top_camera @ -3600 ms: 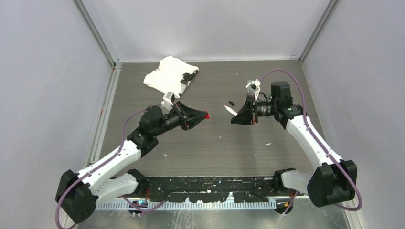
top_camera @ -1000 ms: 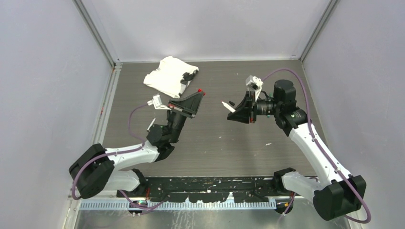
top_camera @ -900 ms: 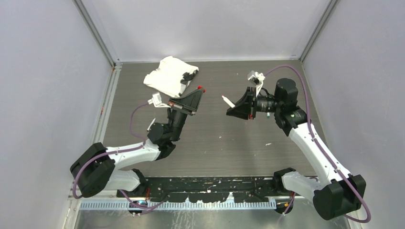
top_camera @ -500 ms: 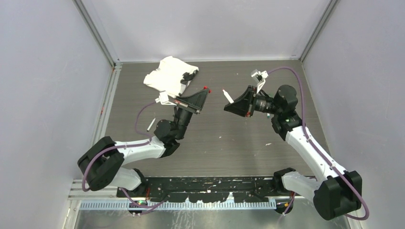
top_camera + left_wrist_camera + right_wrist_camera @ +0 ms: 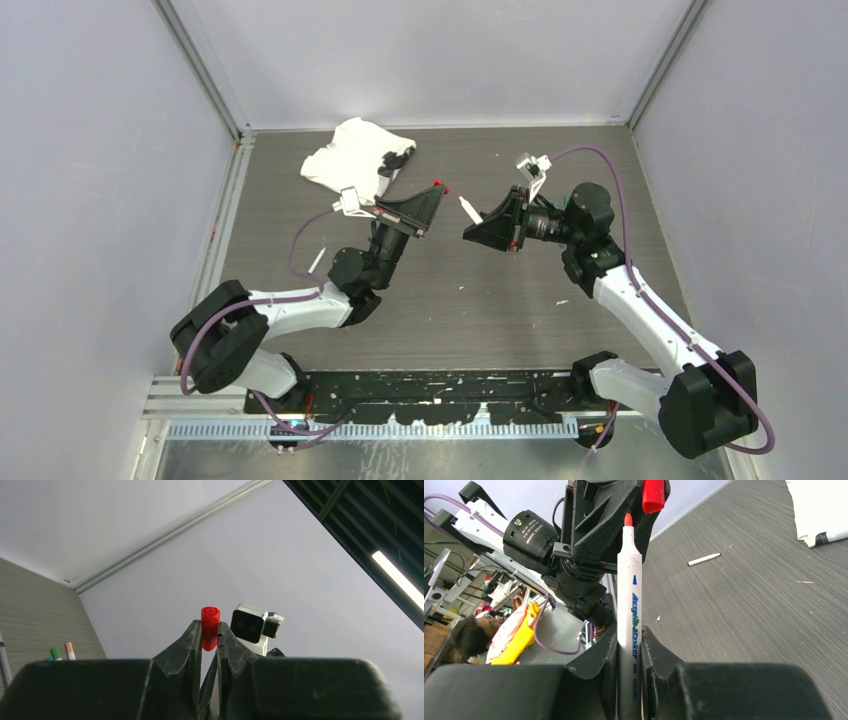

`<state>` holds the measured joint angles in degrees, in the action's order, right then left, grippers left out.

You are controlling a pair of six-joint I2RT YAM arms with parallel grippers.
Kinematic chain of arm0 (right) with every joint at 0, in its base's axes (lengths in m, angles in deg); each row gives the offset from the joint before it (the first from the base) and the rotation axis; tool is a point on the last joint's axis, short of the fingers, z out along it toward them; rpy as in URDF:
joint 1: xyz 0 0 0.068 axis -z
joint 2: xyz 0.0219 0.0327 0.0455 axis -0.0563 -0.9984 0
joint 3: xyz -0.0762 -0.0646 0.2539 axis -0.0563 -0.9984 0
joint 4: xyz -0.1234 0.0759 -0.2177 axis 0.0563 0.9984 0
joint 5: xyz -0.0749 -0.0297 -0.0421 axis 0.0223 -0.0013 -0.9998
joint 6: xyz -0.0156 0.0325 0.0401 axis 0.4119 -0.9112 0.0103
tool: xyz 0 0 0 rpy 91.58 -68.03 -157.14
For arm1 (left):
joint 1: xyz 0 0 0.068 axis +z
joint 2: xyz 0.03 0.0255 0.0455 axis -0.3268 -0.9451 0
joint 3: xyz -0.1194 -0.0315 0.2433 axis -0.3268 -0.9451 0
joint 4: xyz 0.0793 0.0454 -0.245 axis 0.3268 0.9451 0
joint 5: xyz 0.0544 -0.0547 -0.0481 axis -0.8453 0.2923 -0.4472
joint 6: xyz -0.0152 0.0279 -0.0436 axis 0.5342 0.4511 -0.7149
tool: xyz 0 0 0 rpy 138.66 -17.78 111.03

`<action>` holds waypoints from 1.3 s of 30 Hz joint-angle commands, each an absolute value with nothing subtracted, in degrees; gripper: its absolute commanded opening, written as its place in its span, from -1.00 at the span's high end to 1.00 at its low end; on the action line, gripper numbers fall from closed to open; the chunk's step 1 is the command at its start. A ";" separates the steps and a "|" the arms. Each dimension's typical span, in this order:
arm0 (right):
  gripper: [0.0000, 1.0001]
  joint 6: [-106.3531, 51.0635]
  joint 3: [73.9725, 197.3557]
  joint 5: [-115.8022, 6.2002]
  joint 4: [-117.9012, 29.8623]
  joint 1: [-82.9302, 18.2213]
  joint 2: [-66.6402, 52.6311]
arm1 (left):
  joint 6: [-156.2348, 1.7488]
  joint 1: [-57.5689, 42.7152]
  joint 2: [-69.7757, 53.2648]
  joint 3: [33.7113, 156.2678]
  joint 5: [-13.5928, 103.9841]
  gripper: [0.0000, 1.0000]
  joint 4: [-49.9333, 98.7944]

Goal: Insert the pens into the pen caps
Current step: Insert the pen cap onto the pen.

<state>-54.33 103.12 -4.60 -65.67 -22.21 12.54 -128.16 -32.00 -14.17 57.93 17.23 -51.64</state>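
white pen (image 5: 629,580) w/ red tip toward red cap (image 5: 653,495), just apart

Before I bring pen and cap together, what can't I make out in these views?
- Red cap: right wrist view, top edge cuts it off; open end unclear.
- Pen: same view, rear end hidden inside the right pincer.
- Tip-to-cap gap: top view, too small to judge.
- Pink cap and green cap: left wrist view, the left pincer body hides whatever is below them.
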 commanded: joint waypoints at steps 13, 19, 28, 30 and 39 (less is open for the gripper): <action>0.98 -49.71 103.79 -6.02 -63.45 -23.20 11.32 | -129.64 -32.34 -14.04 58.85 17.73 0.99 -55.03; 0.98 -49.33 104.01 -6.19 -63.01 -23.25 12.10 | -130.27 -32.43 -14.92 58.60 17.88 0.99 -55.03; 0.98 -48.98 104.03 -6.72 -62.63 -23.24 12.27 | -131.22 -32.43 -15.88 58.79 18.21 0.99 -54.98; 0.98 -48.86 104.06 -6.80 -62.48 -23.23 12.35 | -131.46 -32.43 -15.99 58.85 18.29 0.99 -54.98; 0.98 -48.48 104.14 -7.05 -62.07 -23.19 12.42 | -131.93 -32.52 -16.28 58.96 18.80 0.99 -54.96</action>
<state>-49.45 103.10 -6.48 -62.00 -22.80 11.05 -131.70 -32.26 -15.94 57.93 18.10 -52.12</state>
